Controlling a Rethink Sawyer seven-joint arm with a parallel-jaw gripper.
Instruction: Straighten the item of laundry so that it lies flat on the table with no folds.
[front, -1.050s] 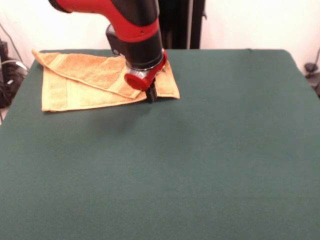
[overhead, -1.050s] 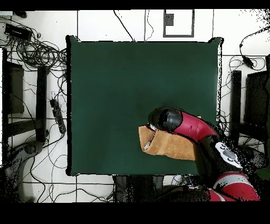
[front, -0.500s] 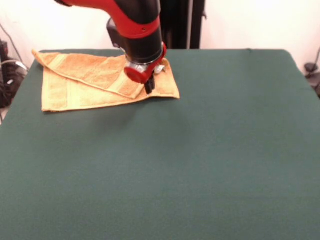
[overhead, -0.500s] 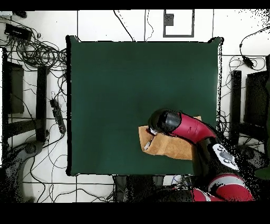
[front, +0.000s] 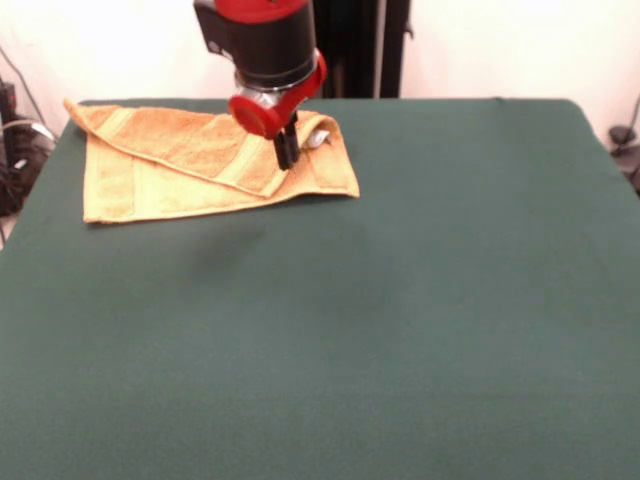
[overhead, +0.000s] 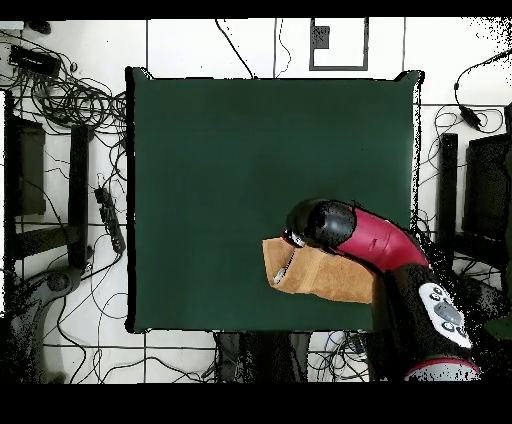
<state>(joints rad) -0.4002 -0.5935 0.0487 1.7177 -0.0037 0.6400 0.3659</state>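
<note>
The orange-tan towel (front: 200, 160) lies folded near 1 corner of the dark green surface (front: 400, 300), at the far left in the front view; 1 layer is doubled diagonally over the other, so a slanted fold edge crosses it, and woven border bands show on both layers; a small white tag (front: 316, 139) sits by its right end. The claw (front: 287, 152) hangs over the towel's right part, its dark tips close together and well above the cloth; whether it grips anything cannot be told. The red and black arm (overhead: 370, 240) covers part of the towel in the overhead view.
</note>
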